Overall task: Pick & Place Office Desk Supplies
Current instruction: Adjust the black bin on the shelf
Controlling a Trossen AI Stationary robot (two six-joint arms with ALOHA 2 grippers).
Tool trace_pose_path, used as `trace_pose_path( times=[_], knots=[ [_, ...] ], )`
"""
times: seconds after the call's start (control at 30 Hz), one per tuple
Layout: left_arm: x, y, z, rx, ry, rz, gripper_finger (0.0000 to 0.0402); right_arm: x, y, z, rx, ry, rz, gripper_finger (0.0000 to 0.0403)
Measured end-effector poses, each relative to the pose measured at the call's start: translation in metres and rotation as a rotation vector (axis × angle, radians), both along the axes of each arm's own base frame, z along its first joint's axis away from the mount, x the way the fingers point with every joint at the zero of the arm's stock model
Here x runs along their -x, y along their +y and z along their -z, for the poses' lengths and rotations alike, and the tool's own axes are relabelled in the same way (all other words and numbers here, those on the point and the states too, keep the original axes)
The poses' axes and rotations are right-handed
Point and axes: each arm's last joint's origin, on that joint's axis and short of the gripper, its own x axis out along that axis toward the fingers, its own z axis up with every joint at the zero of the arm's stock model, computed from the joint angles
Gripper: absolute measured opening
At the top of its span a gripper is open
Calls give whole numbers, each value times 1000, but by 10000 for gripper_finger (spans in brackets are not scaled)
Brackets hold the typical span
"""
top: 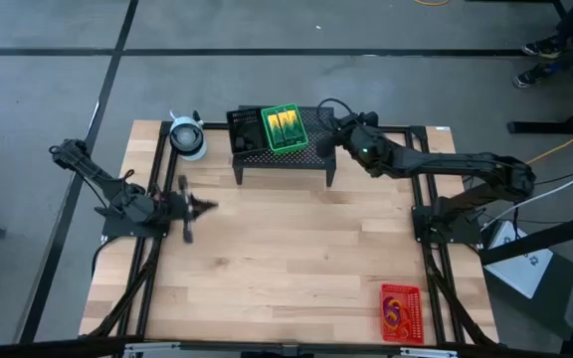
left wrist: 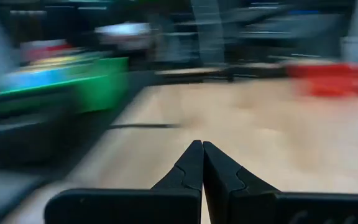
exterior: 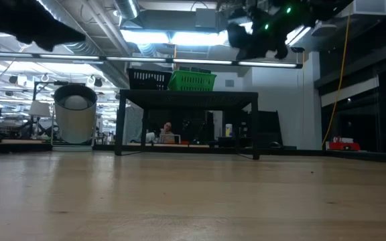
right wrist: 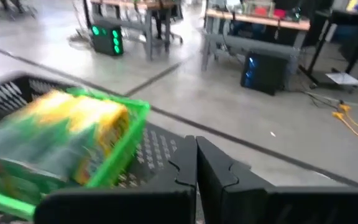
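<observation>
Right gripper (top: 332,123) empty, fingers pressed together, above black mesh stand (top: 306,159) beside green plastic tray (top: 285,129) with yellow-green crayon box (right wrist: 73,134). Left gripper (top: 207,207) closed, empty, over bare table. Red tray (top: 402,313) at near right corner holds loops. Judged between picks; next needs jaws parted over a target

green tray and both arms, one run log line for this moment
green tray: on black stand, crayon boxes inside | right pincer: shut, empty, beside tray | left pincer: shut, empty, over table | red tray: near corner

Count: 1 green plastic tray (top: 285,130), 1 black mesh tray (top: 245,128), 1 red plastic tray (top: 401,311), 1 whitish hollow cylinder (top: 187,136), 1 black mesh stand (top: 285,159).
</observation>
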Motion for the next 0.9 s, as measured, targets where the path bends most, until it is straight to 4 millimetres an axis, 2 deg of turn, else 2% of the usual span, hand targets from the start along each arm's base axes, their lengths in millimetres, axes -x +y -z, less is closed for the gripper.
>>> trace_pose_path(
  times=[0.1, 0.4, 0.6, 0.8, 0.9],
  knots=[
    [2, 9, 0, -13, -26, -252, 2, 4, 15, -12, 16, -28, -38, 0],
    [-4, 41, 1, 37, -45, -526, 1, 2, 73, -22, 67, -48, -137, 0],
    [-10, 66, 2, 86, -33, -591, 1, 3, 103, -23, 84, -50, -186, 0],
    [-26, 86, 2, 93, -29, -465, 1, 5, 130, -23, 108, -31, -276, 0],
    [-34, 99, 4, 71, -26, -480, 1, 8, 142, -26, 148, -24, -263, 0]
  ],
)
